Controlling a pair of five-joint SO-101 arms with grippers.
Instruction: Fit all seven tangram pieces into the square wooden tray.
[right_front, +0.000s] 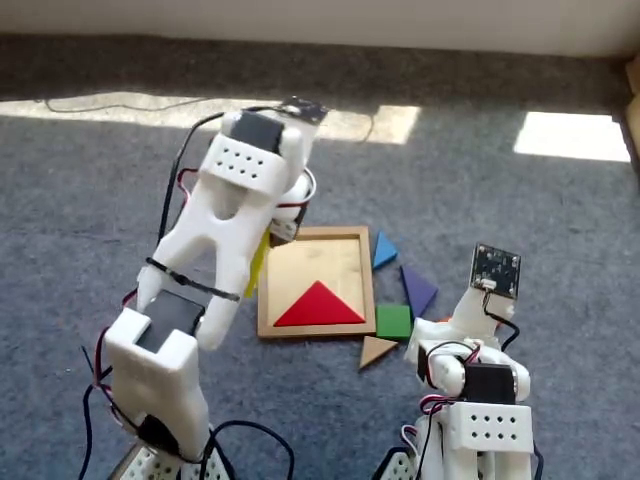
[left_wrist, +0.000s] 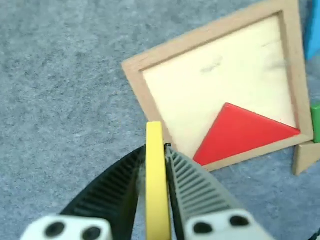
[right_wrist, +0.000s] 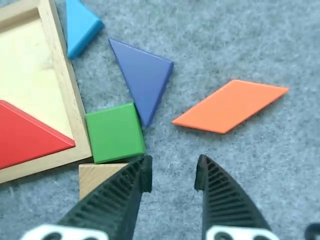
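Observation:
The square wooden tray lies on the carpet with a red triangle inside it. My left gripper is shut on a yellow piece held on edge, just above the tray's left rim. To the right of the tray lie a light blue triangle, a dark blue triangle, a green square, a plain wood triangle and an orange parallelogram. My right gripper is open over bare carpet beside the green square.
Grey carpet surrounds everything. Bright sun patches lie at the far side, with a cable along the far left. The left arm's white body rises over the area left of the tray.

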